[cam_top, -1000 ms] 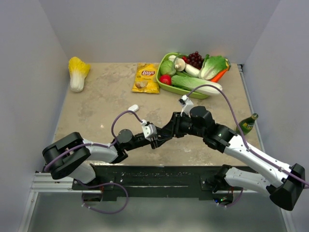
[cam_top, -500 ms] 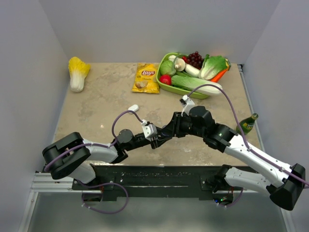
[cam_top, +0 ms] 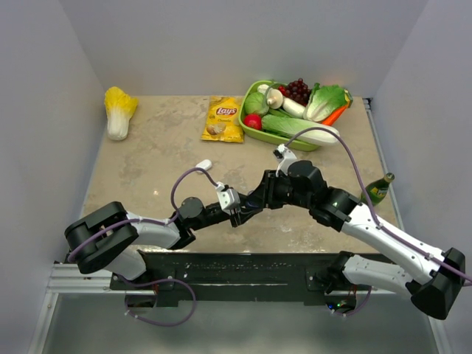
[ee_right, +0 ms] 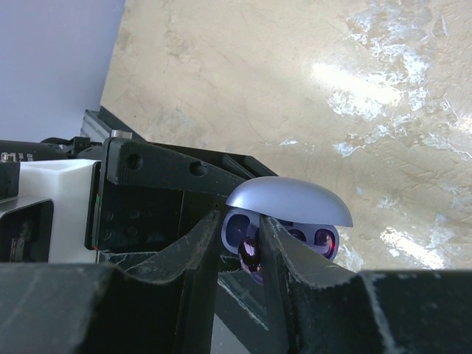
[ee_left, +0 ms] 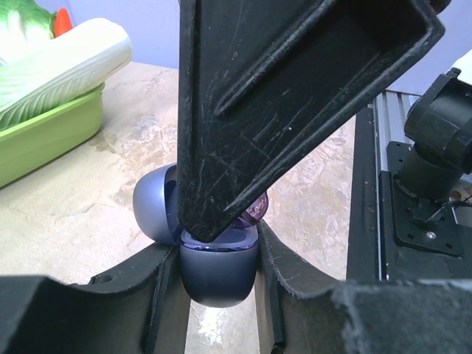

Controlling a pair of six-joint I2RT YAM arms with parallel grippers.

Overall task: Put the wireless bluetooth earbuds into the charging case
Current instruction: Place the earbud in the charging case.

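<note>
**Top view.** Bright, even, diffuse light from above. The arms cast only soft, pale shadows on the worktop [cam_top: 147, 162], and the strip below the arm bases is dimmer.

**Right wrist view.** Broad white glare patches lie on the glossy stone at upper right. There is a soft sheen on the charging case [ee_right: 287, 200] lid and small glints on the earbud [ee_right: 249, 255]. The near foreground is blurred.

**Left wrist view.** The green basket [ee_left: 44, 140] is out of focus, and the nearest black surfaces are dim and soft.

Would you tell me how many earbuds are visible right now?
1. A purple earbud sits pinched in the right gripper at the mouth of the open case, which the left gripper holds. Others may be hidden inside it.
</note>
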